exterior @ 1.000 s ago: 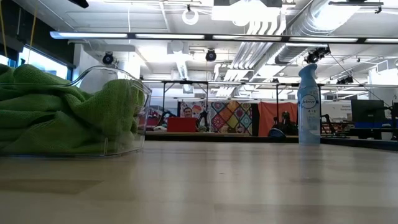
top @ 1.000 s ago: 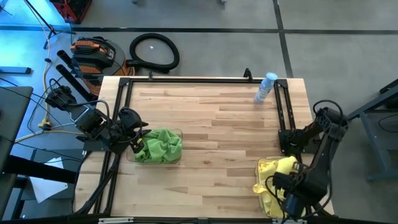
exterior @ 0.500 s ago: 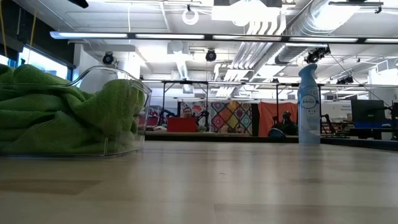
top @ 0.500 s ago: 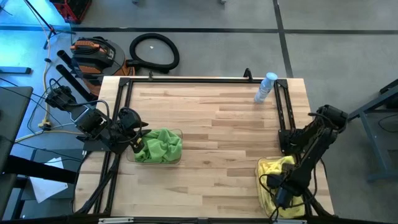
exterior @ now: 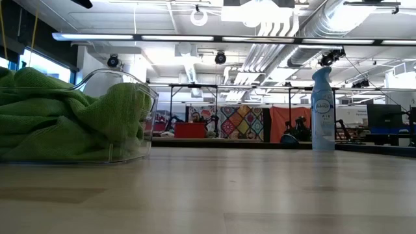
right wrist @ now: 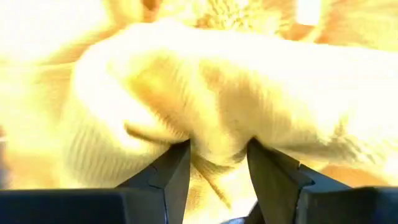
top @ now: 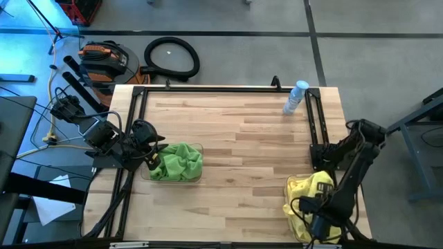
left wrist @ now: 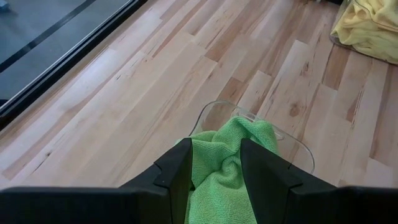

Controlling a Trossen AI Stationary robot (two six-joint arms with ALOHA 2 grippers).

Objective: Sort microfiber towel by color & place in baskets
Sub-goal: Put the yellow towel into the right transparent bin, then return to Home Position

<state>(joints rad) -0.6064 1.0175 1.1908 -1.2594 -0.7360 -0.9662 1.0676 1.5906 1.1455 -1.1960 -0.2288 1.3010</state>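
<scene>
Green microfiber towels (top: pixel 176 162) fill a clear basket (top: pixel 201 146) at the table's left side; the low view shows this heap (exterior: pixel 65 117) up close. My left gripper (top: pixel 151 160) waits at the basket's left end, open, its fingers standing over the green cloth (left wrist: pixel 227 149). Yellow towels (top: pixel 304 190) lie heaped in the near right corner, and they hide their basket's walls. My right gripper (top: pixel 313 220) is down in that heap, part open at the yellow cloth (right wrist: pixel 217 74). My right gripper holds its two fingers apart at a bunched fold of a yellow towel (right wrist: pixel 217 146), coming from above and pointing down. Creases gather between the fingers (right wrist: pixel 177 171). The cloth bulges past them and still lies on the heap.
A clear spray bottle (top: pixel 295 97) stands near the far right corner, also in the low view (exterior: pixel 322 107). Black metal frames (top: pixel 131 124) (top: pixel 318 124) run along the left and right sides. Bare wood (top: pixel 242 152) lies between the two heaps.
My right arm has swung over the yellow heap, its gripper dropping down into the cloth. The yellow heap's outline has changed slightly around it.
</scene>
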